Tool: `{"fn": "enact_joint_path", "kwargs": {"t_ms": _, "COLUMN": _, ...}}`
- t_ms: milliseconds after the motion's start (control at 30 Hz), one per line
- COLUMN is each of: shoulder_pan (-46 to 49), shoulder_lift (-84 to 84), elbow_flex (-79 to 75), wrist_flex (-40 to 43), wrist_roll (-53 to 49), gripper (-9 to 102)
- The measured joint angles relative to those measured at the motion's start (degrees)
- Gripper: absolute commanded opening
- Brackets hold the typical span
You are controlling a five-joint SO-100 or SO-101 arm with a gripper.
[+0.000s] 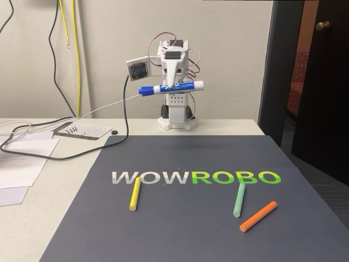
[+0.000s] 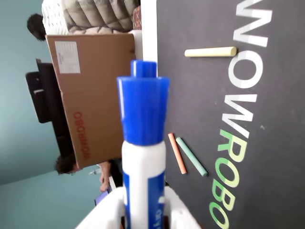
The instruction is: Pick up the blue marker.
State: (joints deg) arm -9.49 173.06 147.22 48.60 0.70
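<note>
Pickup effectively done, judging from the fixed view: blue marker [image 1: 170, 87] clamped crosswise in gripper [image 1: 173, 82], raised well above dark mat [image 1: 180, 218] at the far end of the table, cap to the left, white barrel end to the right. Confirmed in the wrist view: marker [image 2: 143, 143] seated between white fingers [image 2: 102, 214], cap pointing away. Left lying on the near mat: yellow stick [image 1: 134, 193], green stick [image 1: 239, 200], orange stick [image 1: 258, 215]. Little remaining beyond holding it aloft.
</note>
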Motion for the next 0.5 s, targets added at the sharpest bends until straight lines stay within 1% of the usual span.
{"fn": "enact_joint_path", "kwargs": {"t_ms": 233, "shoulder_pan": -3.6, "shoulder_lift": -2.64, "elbow_flex": 0.18, "wrist_flex": -1.32, "wrist_roll": 0.0, "gripper": 5}}
{"fn": "enact_joint_path", "kwargs": {"t_ms": 500, "shoulder_pan": -3.78, "shoulder_lift": -2.72, "elbow_flex": 0.97, "wrist_flex": -1.67, "wrist_roll": 0.0, "gripper": 5}}
